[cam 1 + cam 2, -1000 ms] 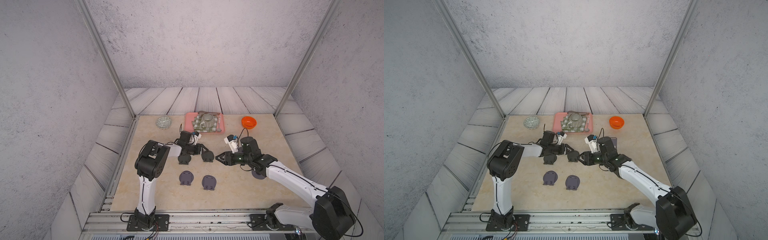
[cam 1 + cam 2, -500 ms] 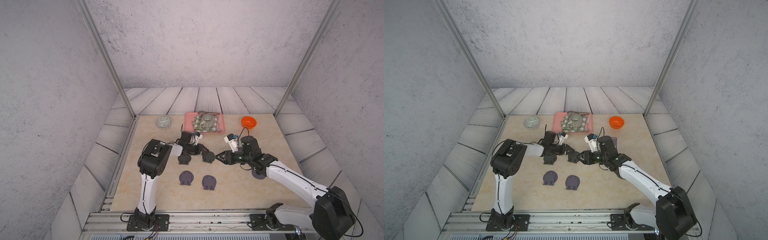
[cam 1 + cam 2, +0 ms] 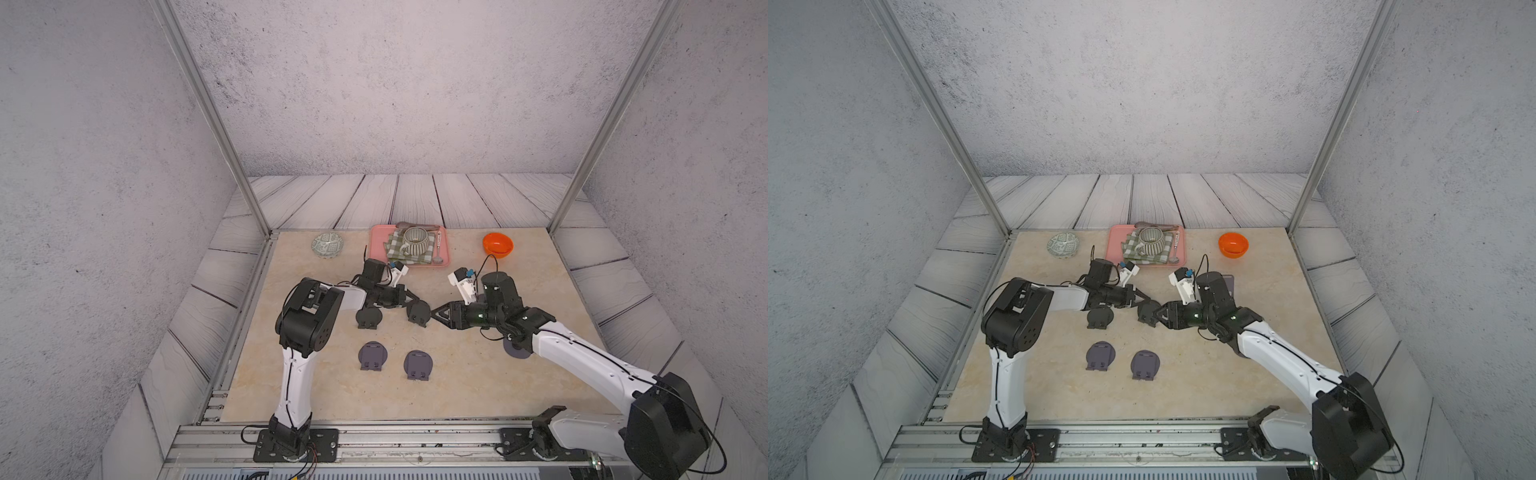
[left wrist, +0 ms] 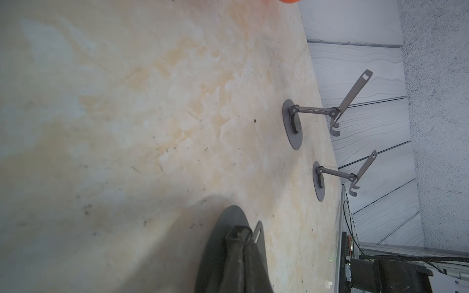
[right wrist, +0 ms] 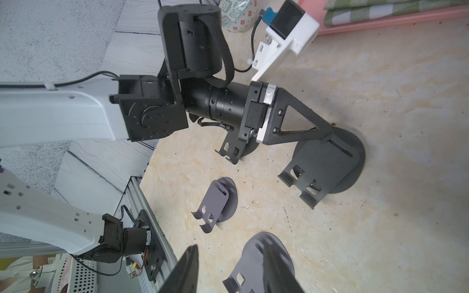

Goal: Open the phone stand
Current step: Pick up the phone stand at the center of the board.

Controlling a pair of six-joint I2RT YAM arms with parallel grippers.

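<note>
The tray [image 3: 377,243] is pink; on it, a green-and-white checked cloth [image 3: 392,252] and grey-green striped mug [image 3: 417,242]. Flanking the tray: an orange bowl [image 3: 497,244] and a patterned bowl [image 3: 327,244], teal on white. The phone stand [image 3: 417,312] is dark grey, the tabletop [image 3: 478,374] marbled beige.

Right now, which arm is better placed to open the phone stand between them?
Left: the left fingers are shut on the dark grey phone stand; the right fingers are open and empty.

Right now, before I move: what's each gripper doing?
Left gripper: closed, tips at the top edge of the dark phone stand plate; a pinch cannot be confirmed.
Right gripper: open, holding nothing.
</note>
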